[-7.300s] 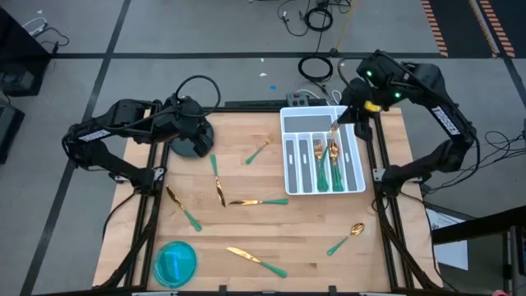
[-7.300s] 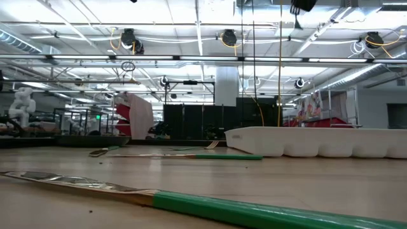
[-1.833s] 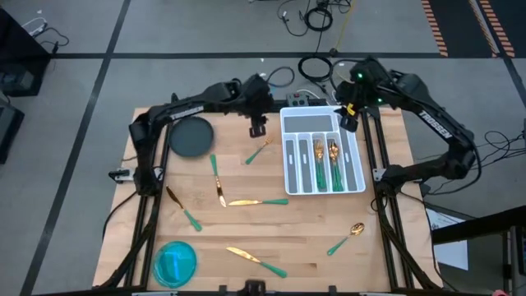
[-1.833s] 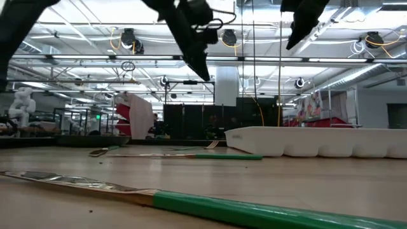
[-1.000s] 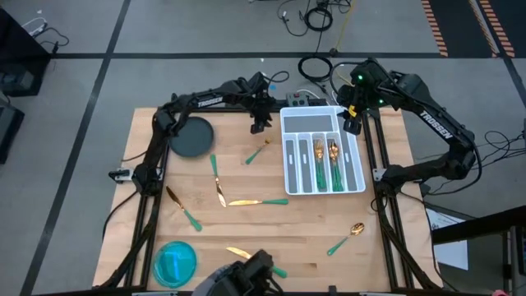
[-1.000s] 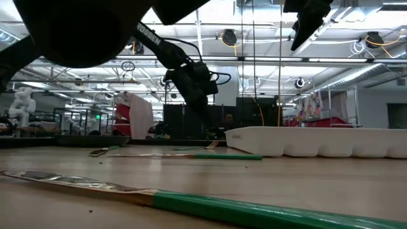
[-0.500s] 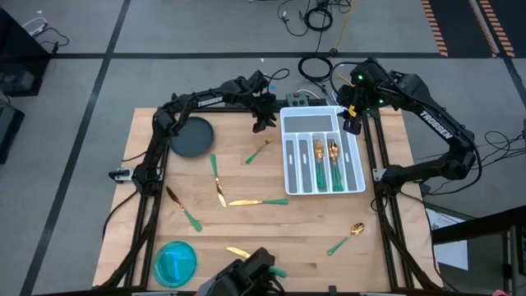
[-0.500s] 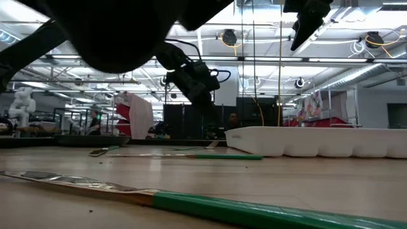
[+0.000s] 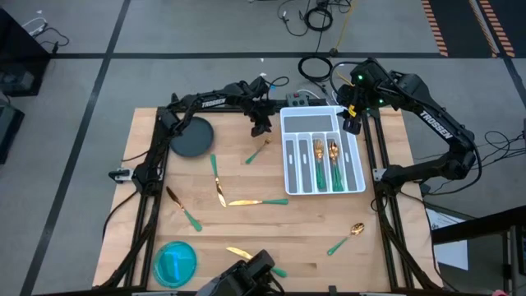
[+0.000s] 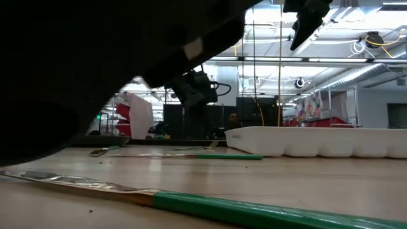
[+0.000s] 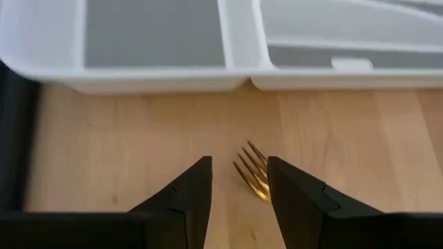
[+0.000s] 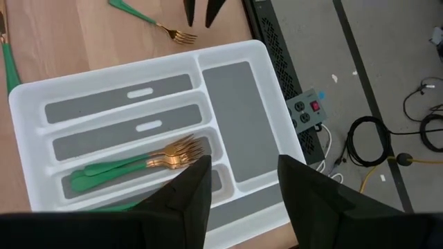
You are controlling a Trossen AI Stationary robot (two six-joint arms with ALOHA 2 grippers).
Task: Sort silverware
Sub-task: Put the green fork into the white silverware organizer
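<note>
From above, the left claw [image 9: 261,127] hangs over a fork [image 9: 258,152] left of the white tray [image 9: 287,153]. Its wrist view shows parted, empty fingers around the tines. The right claw [image 12: 237,181] gapes empty above forks [image 12: 176,153] in the tray.

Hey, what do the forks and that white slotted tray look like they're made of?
Fork: the tines look like polished gold-toned metal, since they glint; the green handle looks matte, probably plastic or coated. White tray: looks like smooth moulded plastic with rounded edges, and the slot bottoms look like a grey liner.
</note>
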